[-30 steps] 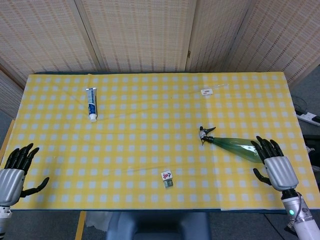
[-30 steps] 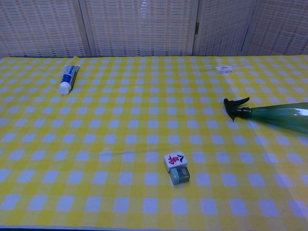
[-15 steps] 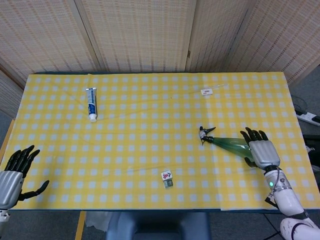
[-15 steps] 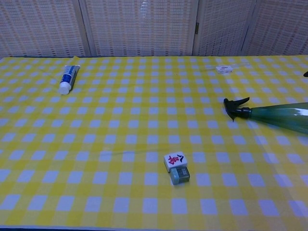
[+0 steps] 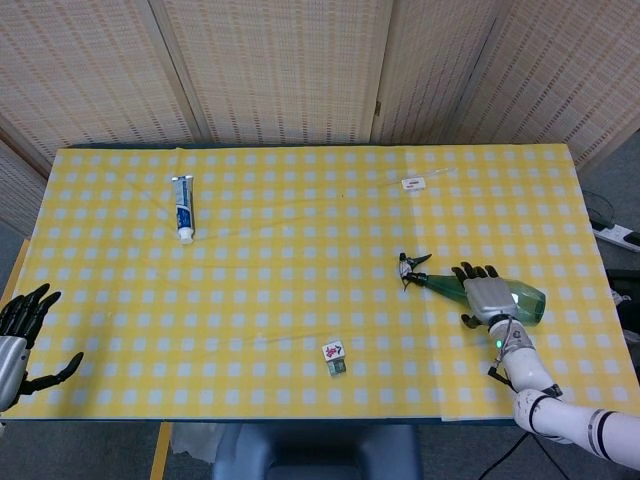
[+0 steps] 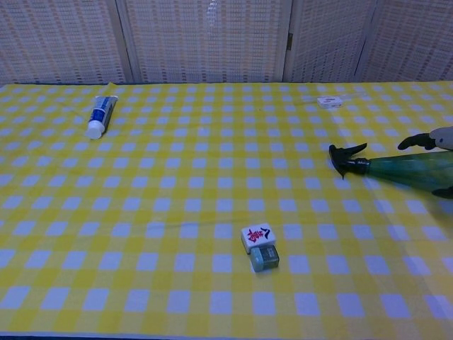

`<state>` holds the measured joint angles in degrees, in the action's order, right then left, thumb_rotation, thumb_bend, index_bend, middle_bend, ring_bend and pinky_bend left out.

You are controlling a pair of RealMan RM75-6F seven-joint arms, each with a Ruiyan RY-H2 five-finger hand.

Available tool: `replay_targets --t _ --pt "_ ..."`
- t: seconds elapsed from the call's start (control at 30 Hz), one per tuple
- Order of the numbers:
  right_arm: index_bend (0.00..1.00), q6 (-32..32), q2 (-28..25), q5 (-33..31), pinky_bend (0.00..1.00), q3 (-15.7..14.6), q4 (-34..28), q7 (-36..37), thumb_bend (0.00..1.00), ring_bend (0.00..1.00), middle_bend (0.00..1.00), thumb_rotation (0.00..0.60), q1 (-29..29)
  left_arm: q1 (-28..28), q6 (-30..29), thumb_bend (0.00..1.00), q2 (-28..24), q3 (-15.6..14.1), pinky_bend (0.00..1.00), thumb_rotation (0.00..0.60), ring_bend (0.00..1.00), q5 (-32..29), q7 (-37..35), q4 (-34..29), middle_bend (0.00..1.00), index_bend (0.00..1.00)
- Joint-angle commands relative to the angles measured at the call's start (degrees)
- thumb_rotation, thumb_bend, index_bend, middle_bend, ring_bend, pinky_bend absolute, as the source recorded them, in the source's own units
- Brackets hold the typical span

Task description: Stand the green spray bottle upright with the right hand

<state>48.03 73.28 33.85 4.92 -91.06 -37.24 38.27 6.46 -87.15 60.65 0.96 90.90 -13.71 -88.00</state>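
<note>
The green spray bottle (image 5: 478, 292) lies on its side on the right part of the tabletop (image 5: 300, 250), which has a yellow checked cloth on it. Its long side runs left to right. The black spray head (image 5: 410, 270) points left, toward the middle, and the wide bottom points to the right edge.

The right hand (image 5: 484, 295) lies over the middle of the bottle. Its fingers (image 5: 467, 272) are spread across the green body. They may be touching it, but it is hard to tell if they have closed around it. In the chest view the bottle's wide end is cut off at the right edge, and only dark fingertips (image 6: 414, 141) show there.

The left hand (image 5: 20, 335) is at the near left corner, off the cloth, fingers apart and holding nothing.

A toothpaste tube (image 5: 182, 207) lies far left. Two small tiles (image 6: 259, 247) sit near the front middle. A tiny white thing (image 5: 412, 183) lies at the back, a little right of the middle.
</note>
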Motion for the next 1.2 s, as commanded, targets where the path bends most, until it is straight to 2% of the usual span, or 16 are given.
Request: replay_targets --t 0.03,0.13,0.2,0.4,0.53,0.67,0.77,0.9,0.93,1.07,1.2 --pt "0.14 0.59 0.91 -0.66 0.00 -0.92 0.72 -0.63 0.38 0.11 0.09 0.600 0.82 0.13 0.32 0.35 0.02 0.09 0.00 0.395 0.00 -0.32 -0.20 0.10 0.03 0.00" --pt "0.27 1.69 1.38 -0.33 0.06 -1.20 0.85 0.00 0.38 0.19 0.20 0.600 0.95 0.27 0.61 0.35 0.01 0.10 0.00 0.392 0.00 -0.38 -0.27 0.20 0.03 0.00" --pt "0.36 2.98 1.56 0.71 0.14 -1.39 0.88 0.46 0.38 0.26 0.29 0.600 0.77 0.32 0.68 0.35 0.02 0.06 0.00 0.394 0.00 -0.29 -0.16 0.21 0.03 0.00" --pt "0.44 5.23 2.10 0.24 0.20 -2.71 1.03 -0.97 0.38 0.31 0.35 0.600 1.03 0.27 0.64 0.35 -0.04 -0.01 0.00 0.392 0.00 -0.20 0.09 -0.02 0.03 0.00" --pt "0.53 9.01 2.96 5.18 0.33 -0.69 1.01 4.51 0.38 0.41 0.44 0.600 -0.76 0.08 0.12 0.35 -0.05 0.03 0.00 0.394 0.00 -0.04 0.10 -0.12 0.03 0.00" --pt "0.59 15.85 3.76 17.62 0.42 1.96 0.95 15.80 0.38 0.48 0.50 0.600 -4.31 0.12 0.17 0.35 -0.03 0.09 0.00 0.393 0.00 -0.13 -0.22 0.05 0.03 0.00" --pt "0.59 24.36 6.39 28.35 0.46 4.07 3.13 26.31 0.38 0.51 0.51 0.600 -7.19 0.19 0.40 0.35 -0.07 0.15 0.00 0.392 0.00 -0.33 -0.41 0.06 0.03 0.00" --pt "0.60 31.01 10.34 36.09 0.47 7.01 6.09 40.34 0.38 0.53 0.52 0.600 -9.05 0.12 0.15 0.35 -0.07 0.17 0.00 0.394 0.00 -0.20 -0.41 0.00 0.03 0.00" --pt "0.60 32.88 11.73 38.37 0.48 7.49 7.69 44.05 0.38 0.53 0.52 0.600 -9.29 0.12 0.08 0.35 -0.04 0.20 0.00 0.395 0.00 -0.18 -0.40 0.01 0.03 0.00" --pt "0.61 41.08 20.78 47.21 0.52 7.66 20.86 58.94 0.38 0.54 0.52 0.600 -9.74 0.11 0.13 0.35 0.11 0.25 0.00 0.396 0.00 -0.33 -0.19 0.10 0.03 0.00" --pt "0.61 38.78 27.34 46.92 0.52 7.16 29.06 70.20 0.38 0.52 0.51 0.600 -9.75 0.17 0.44 0.35 0.09 0.26 0.00 0.391 0.00 -0.54 0.07 -0.02 0.03 0.00"
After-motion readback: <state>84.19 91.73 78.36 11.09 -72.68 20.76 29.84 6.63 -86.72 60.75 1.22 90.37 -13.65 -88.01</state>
